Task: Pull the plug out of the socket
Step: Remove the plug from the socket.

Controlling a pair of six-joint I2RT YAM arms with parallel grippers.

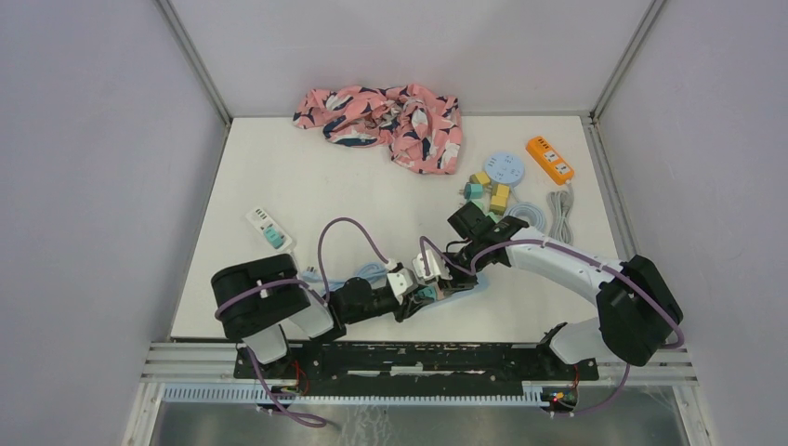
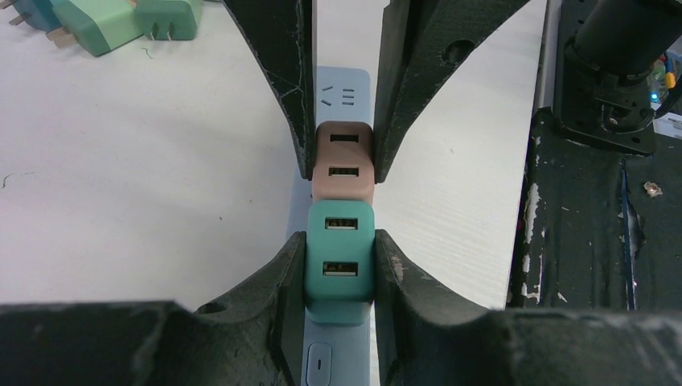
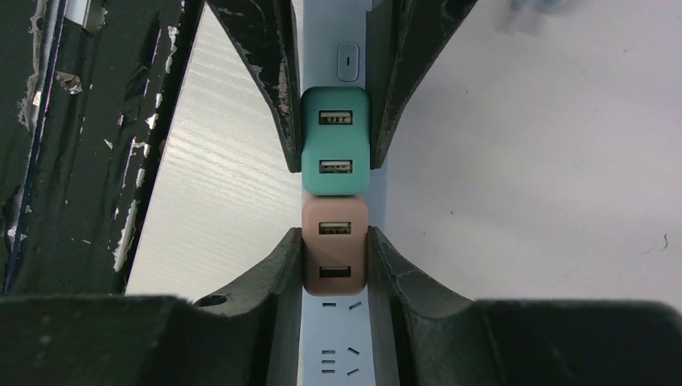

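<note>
On the power strip (image 2: 346, 87), left fingers (image 2: 273, 281) clamp the teal plug (image 2: 339, 249), right fingers (image 3: 277, 273) the pink plug (image 3: 335, 249); both apparently seated, unpulled.

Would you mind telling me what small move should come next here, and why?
Probably the left pincer should pull the teal plug straight out of the power strip: it is shut on that plug, while the right pincer, shut on the adjoining tan plug, can hold the strip down.

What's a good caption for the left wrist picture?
Left gripper clamps the teal plug, right gripper the pink plug.
</note>
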